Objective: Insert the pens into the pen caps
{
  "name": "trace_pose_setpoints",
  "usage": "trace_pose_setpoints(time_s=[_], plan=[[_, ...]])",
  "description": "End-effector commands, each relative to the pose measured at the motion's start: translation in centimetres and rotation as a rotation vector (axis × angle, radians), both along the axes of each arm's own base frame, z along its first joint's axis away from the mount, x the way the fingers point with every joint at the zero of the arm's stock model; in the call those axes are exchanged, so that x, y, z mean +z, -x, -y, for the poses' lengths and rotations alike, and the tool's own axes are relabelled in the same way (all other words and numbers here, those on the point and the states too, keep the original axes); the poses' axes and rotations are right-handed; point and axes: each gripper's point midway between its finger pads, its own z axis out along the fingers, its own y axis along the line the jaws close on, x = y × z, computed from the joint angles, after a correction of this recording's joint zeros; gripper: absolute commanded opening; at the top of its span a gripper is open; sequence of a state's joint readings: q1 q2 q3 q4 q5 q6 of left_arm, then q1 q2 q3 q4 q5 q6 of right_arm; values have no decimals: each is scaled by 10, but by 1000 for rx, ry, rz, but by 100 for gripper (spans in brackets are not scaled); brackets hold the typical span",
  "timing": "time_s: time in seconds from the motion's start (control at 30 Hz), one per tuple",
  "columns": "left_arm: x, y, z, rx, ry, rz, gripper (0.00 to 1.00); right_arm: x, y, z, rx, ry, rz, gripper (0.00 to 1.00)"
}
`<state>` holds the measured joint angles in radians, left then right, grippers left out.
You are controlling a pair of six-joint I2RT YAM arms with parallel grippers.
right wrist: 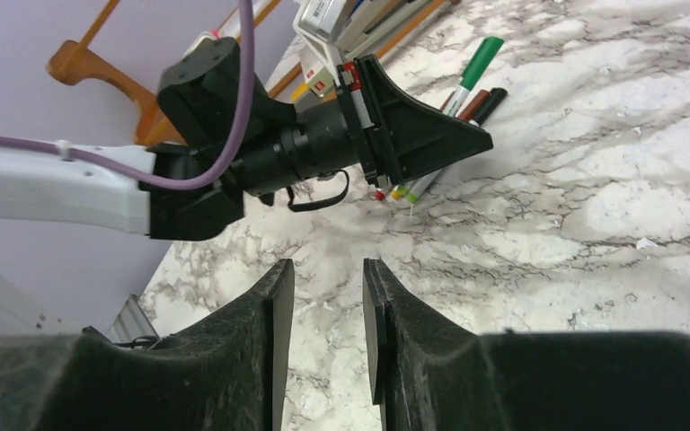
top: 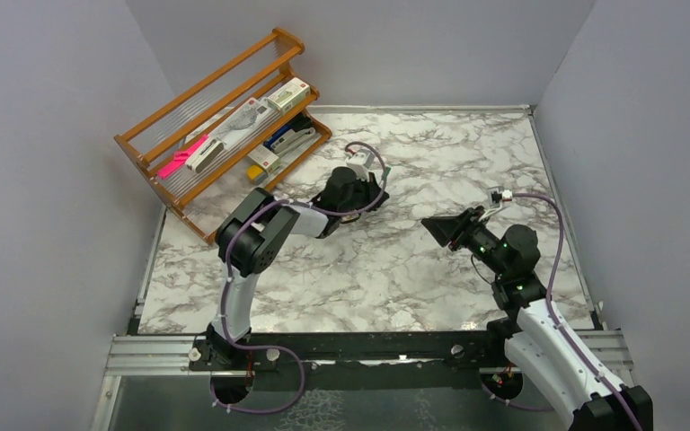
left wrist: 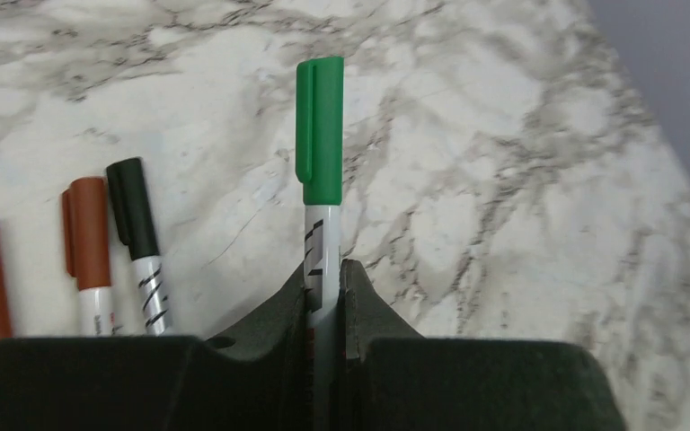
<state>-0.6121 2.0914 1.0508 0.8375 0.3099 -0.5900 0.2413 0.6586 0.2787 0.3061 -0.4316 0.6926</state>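
Green-capped white pen (left wrist: 316, 224) clamped in left end effector (left wrist: 325, 277); right end effector (right wrist: 328, 269) apart.

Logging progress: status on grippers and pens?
Left gripper shut on green-capped pen. Right gripper open, empty. Brown-capped pen, black-capped pen lying alongside; nothing in the way.

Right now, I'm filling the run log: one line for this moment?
left end effector: shut on green-capped pen | right end effector: open, empty | black-capped pen, brown-capped pen: on marble table
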Motion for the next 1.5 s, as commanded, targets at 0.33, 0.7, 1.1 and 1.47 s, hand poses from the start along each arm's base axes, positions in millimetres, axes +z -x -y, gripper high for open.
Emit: trace_pose_setpoints(time_s=[0.33, 0.7, 1.1, 1.47], plan=[[-18, -25, -50, 360, -605, 61, 15, -21, 2, 4, -31, -1, -35, 28], [-22, -27, -47, 342, -636, 59, 32, -27, 2, 4, -29, -1, -48, 27], [27, -16, -36, 292, -495, 168, 38, -58, -11, 14, -106, 69, -182, 27], [138, 30, -28, 204, -149, 321, 64, -94, -19, 25, -155, 175, -284, 26]])
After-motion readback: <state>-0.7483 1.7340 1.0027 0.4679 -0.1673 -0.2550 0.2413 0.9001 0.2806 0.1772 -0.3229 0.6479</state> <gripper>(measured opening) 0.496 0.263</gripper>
